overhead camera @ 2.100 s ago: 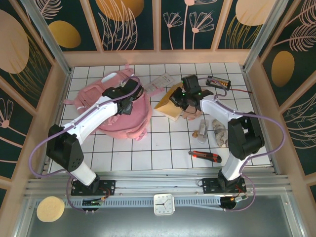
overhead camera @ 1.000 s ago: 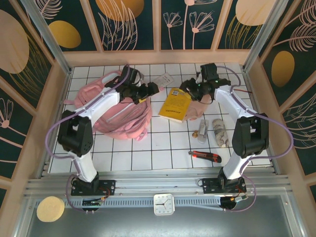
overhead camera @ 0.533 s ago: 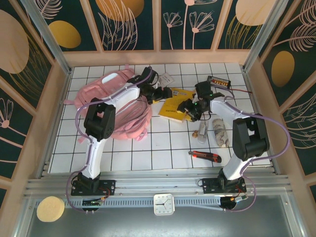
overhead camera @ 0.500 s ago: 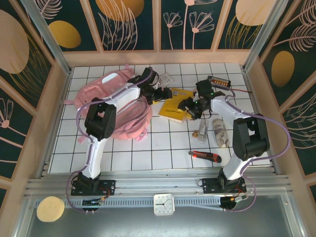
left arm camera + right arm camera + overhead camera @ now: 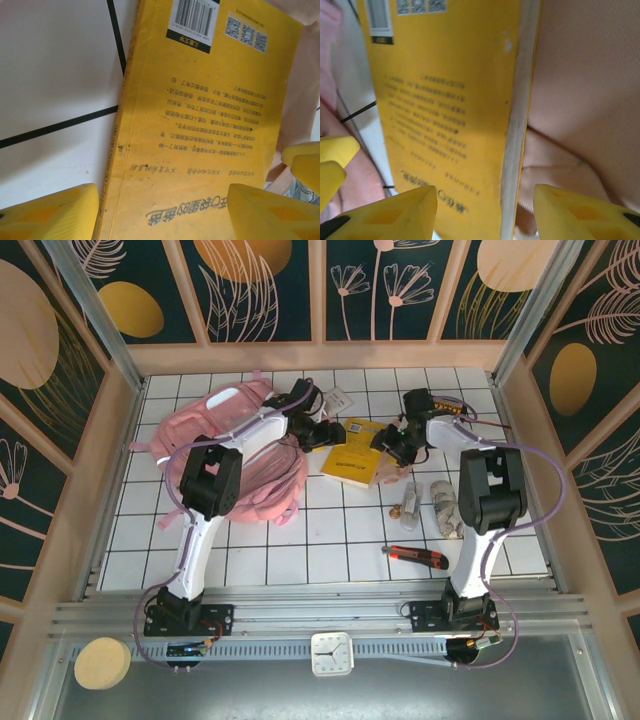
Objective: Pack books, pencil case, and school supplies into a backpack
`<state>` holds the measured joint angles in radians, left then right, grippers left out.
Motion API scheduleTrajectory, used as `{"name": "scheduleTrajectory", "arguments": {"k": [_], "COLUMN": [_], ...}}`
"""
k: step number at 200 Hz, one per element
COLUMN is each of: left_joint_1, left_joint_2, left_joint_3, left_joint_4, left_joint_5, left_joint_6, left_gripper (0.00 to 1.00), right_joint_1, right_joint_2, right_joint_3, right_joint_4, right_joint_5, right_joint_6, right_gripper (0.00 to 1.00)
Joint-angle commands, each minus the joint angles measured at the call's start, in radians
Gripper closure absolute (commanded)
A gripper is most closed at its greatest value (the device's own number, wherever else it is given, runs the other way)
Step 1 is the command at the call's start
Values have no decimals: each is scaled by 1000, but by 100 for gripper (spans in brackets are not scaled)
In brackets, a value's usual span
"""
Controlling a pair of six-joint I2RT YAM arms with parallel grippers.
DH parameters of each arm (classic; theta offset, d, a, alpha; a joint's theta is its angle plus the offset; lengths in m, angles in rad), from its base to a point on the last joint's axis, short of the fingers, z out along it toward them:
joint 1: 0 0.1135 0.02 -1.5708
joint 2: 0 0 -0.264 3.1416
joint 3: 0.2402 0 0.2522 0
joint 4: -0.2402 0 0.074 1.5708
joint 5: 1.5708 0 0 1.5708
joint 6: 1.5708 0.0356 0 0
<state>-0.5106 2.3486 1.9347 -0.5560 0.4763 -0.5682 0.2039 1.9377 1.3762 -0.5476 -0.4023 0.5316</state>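
1 overhead; 2 wrist close-ups, apparently sharing book (image 5: 200, 125).

Yellow book (image 5: 352, 462) with dark print, pink backpack (image 5: 262, 480), white table (image 5: 330, 530) gridded in black lines

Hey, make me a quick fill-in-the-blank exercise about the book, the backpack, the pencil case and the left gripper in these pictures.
1. The book has a ___ cover.
2. In the top view, the backpack lies to the ___ of the book.
3. The left gripper straddles the book with its jaws ___.
4. The pencil case next to the book is pale ___.

Missing words: yellow; left; open; pink.
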Motion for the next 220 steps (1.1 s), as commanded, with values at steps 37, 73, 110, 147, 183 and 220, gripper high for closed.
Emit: {"name": "scheduleTrajectory", "arguments": {"k": [37, 73, 110, 147, 183, 220], "left_joint_1": [4, 4, 3, 3, 3, 3], "left_joint_2": [83, 110, 124, 130, 127, 117], "left_joint_3": [68, 79, 71, 71, 73, 75], "left_joint_4": [-3, 14, 35, 44, 34, 9], "left_joint_5": [54, 83, 119, 133, 127, 109], "left_joint_6": [8, -1, -9, -11, -4, 14], "left_gripper": [38, 43, 46, 47, 48, 49], "right_joint_1": [-23, -24, -20, -20, -19, -19], "right_joint_2": [105, 110, 77, 30, -69, -122], "right_joint_3": [60, 9, -34, -85, -221, -280], "right_joint_4": [10, 133, 268, 346, 512, 579], "right_joint_5": [8, -90, -176, -234, -316, -376], "right_joint_6": [-47, -59, -82, -93, -68, -64], "right_gripper": [45, 45, 46, 49, 52, 55]}}
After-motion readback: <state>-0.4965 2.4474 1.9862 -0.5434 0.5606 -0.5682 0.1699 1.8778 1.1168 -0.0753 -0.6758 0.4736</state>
